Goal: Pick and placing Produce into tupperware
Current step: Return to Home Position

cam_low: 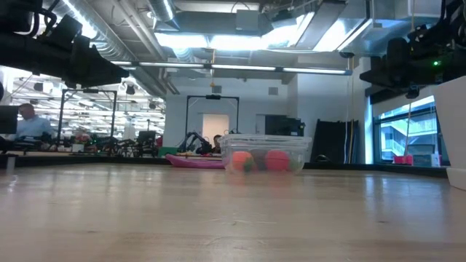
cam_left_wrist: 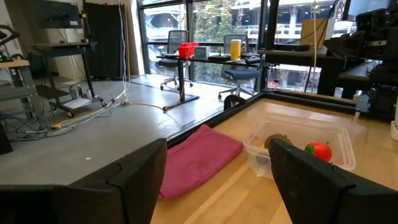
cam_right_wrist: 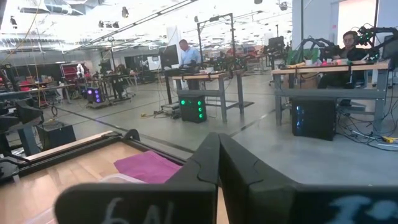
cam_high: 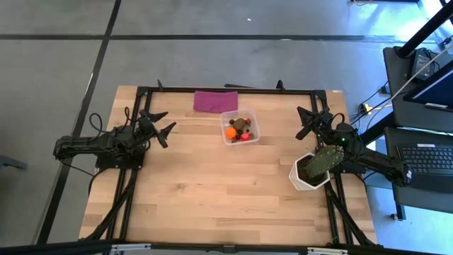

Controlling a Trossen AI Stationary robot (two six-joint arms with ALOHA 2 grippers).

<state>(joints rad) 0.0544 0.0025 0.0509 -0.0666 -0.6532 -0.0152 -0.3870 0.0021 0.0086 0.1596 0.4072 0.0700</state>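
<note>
The clear square tupperware [cam_high: 239,127] stands on its base on the wooden table, toward the far edge. In it lie an orange ball [cam_high: 231,132], a brown lump [cam_high: 241,123] and a red piece [cam_high: 245,137]. It also shows in the low view [cam_low: 266,153] and the left wrist view [cam_left_wrist: 298,146]. My left gripper [cam_high: 161,122] is open and empty, above the table to the left of the tupperware; it also shows in its wrist view [cam_left_wrist: 217,162]. My right gripper [cam_high: 306,122] is shut and empty, to the right of the tupperware; it also shows in its wrist view [cam_right_wrist: 219,146].
A flat purple cloth [cam_high: 216,100] lies at the far edge, just behind the tupperware. A green cactus-like plant in a white pot [cam_high: 315,166] stands at the right edge, close under my right arm. People sit and stand at desks in the room beyond.
</note>
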